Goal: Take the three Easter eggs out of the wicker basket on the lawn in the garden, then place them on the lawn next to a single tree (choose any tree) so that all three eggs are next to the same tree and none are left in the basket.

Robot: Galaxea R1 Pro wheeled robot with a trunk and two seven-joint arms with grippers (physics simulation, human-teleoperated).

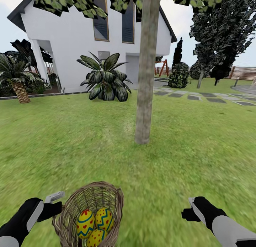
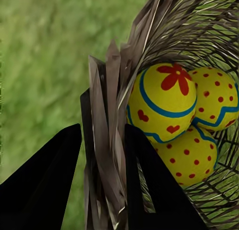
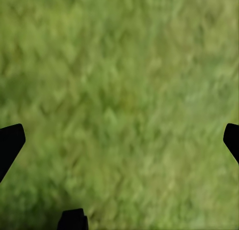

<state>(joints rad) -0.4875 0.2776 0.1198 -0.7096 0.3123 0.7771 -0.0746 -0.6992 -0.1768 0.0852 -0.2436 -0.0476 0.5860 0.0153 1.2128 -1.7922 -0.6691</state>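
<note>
Where tree (image 1: 145,83) stands, lawn (image 1: 199,151) flat, house (image 1: 71,37) behind.

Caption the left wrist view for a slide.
Left tool clamps the wicker basket rim; three Easter eggs inside.

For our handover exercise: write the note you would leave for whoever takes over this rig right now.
Left gripper: clamped on the wicker basket rim, one finger inside, one outside.
Right gripper: open, empty, over the lawn.
All three Easter eggs lie in the basket, which sits tilted close in front of the robot. The tree trunk stands ahead on the grass.
Done: basket gripped, tree in view.
Left: lift out each egg and set all three on the grass by that trunk.
</note>
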